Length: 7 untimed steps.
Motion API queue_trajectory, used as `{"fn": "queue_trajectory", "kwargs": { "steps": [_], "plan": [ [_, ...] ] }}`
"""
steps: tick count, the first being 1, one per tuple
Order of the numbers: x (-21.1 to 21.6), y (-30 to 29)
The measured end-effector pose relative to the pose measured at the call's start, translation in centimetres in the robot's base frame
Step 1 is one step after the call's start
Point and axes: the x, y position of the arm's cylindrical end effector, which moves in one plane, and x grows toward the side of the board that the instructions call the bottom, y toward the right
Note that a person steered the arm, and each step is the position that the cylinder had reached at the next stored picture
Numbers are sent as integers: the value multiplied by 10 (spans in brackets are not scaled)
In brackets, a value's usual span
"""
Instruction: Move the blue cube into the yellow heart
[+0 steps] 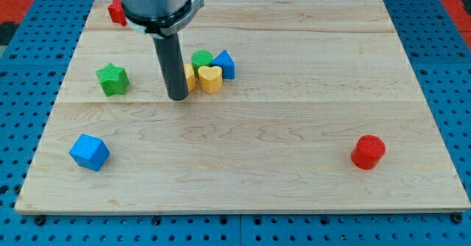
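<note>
Pale wood is what you are looking at: a plank board (294,69) lying on a blue pegboard surface (456,91). Starting at the view's left, a blue cube (89,152) is sitting near the board's bottom-left corner, well apart from everything else. Above it, a green star (112,79) is resting alone, and a red block (116,12) is peeking out at the top-left, partly hidden behind the arm's housing, so you cannot make out its shape. Moving rightward, the dark rod is coming straight down, and my tip (177,96) is standing on the board just beside the left edge of a central cluster. You are seeing no fingers here, so there is nothing clenching or releasing; the rod is only pressing near a yellow block (190,76) that it is partly covering. Touching that block on its right, the yellow heart (210,78) is sitting with a green block (202,58) just behind it and a second blue block (224,64) touching its upper right. Far toward the view's right, a red cylinder (368,152) is standing alone.
</note>
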Motion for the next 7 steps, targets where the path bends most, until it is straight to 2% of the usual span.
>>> {"fn": "queue_trajectory", "kwargs": {
  "steps": [1, 2, 3, 4, 5, 6, 7],
  "plan": [
    [25, -33],
    [22, -136],
    [77, -200],
    [138, -163],
    [129, -91],
    [76, -93],
    [106, -156]
  ]
}}
